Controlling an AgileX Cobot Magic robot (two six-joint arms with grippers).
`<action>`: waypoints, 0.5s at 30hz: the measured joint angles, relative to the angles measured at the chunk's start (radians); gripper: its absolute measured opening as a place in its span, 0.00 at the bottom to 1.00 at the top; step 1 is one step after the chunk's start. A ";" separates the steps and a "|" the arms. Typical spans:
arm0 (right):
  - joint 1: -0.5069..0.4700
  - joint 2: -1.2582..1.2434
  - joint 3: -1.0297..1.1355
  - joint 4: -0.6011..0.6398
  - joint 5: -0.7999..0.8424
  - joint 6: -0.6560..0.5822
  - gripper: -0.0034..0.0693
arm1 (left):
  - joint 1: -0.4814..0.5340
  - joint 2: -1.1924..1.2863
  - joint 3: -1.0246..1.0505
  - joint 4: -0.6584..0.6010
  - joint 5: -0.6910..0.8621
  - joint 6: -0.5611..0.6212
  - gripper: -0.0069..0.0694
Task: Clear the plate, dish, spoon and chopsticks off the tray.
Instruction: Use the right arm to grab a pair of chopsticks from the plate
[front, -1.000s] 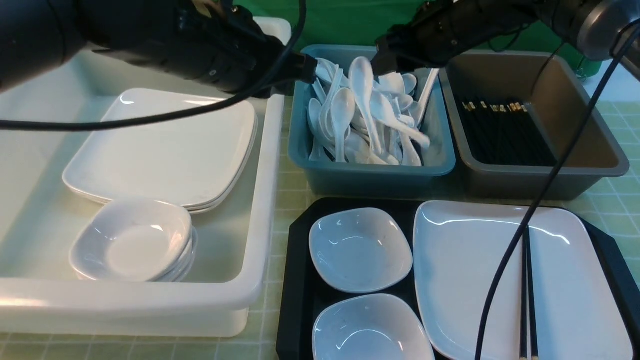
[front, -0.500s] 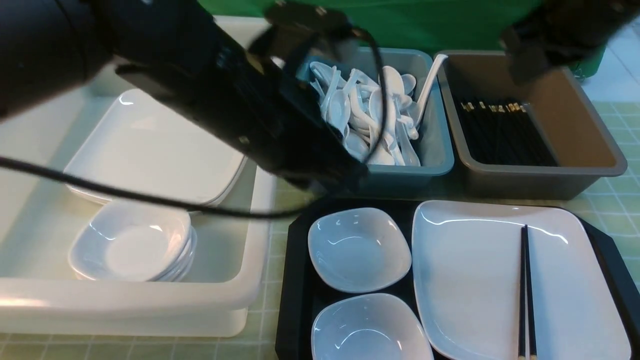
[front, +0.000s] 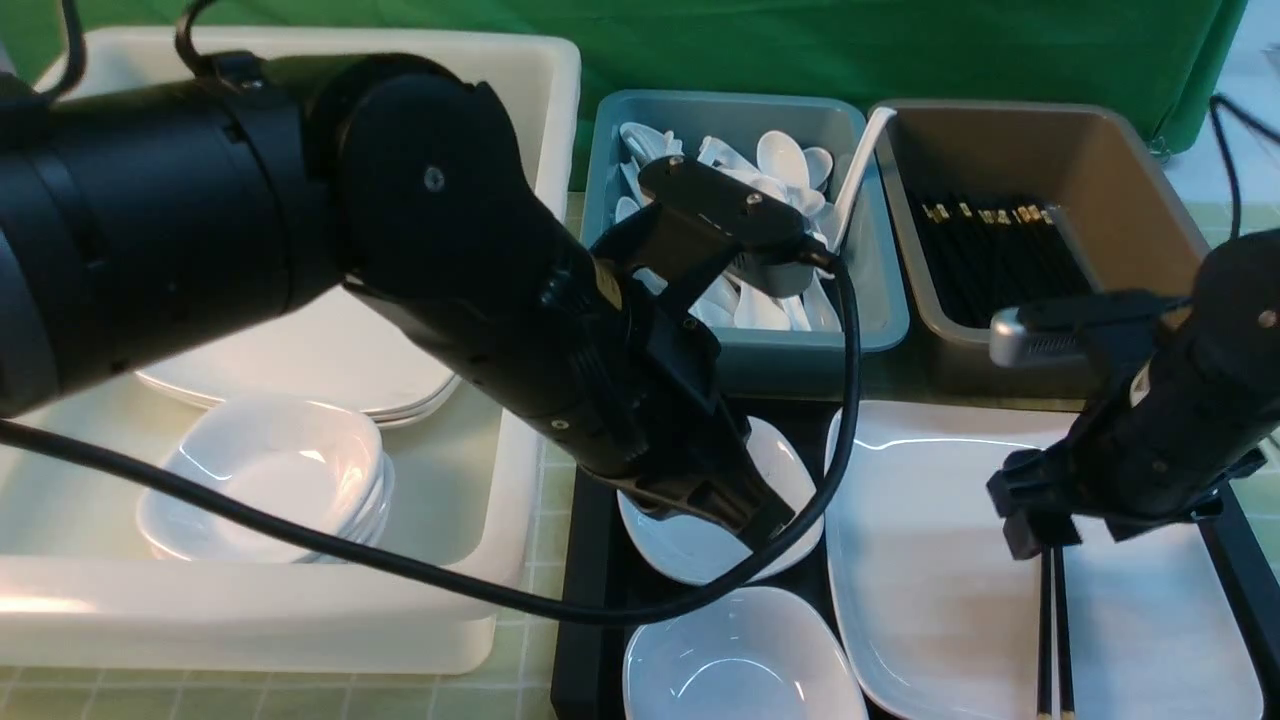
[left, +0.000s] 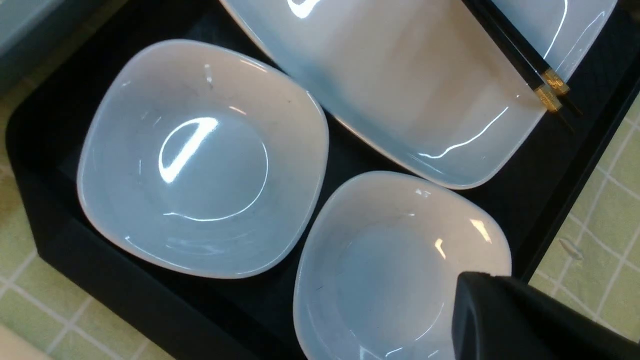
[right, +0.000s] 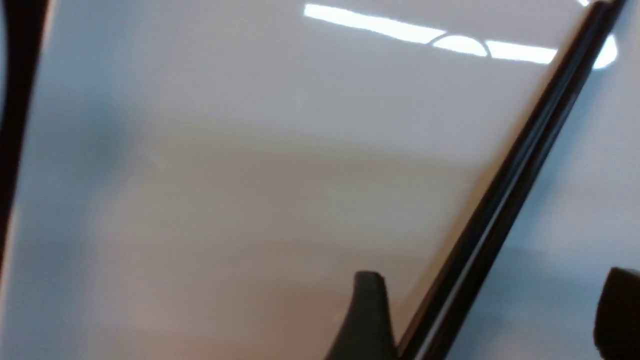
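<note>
Right wrist view shows the chopsticks (right: 480, 235) lying lengthwise on the plate (right: 250, 200), slantwise between the spread fingers of the nearer right gripper (right: 487, 315), while the left gripper (front: 765, 525) is closed.

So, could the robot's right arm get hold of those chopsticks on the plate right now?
Probably yes: its end effector is open, fingers on either side of the chopsticks, with nothing visible between.
</note>
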 joint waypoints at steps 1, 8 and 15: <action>0.000 0.023 0.000 -0.001 -0.007 0.010 0.80 | 0.000 0.000 0.000 0.003 0.000 -0.002 0.07; 0.000 0.101 -0.006 0.005 -0.020 0.020 0.75 | 0.000 0.000 0.000 0.015 0.000 -0.010 0.07; 0.001 0.090 -0.007 0.018 -0.002 -0.007 0.17 | 0.000 0.000 0.000 0.015 0.000 -0.016 0.07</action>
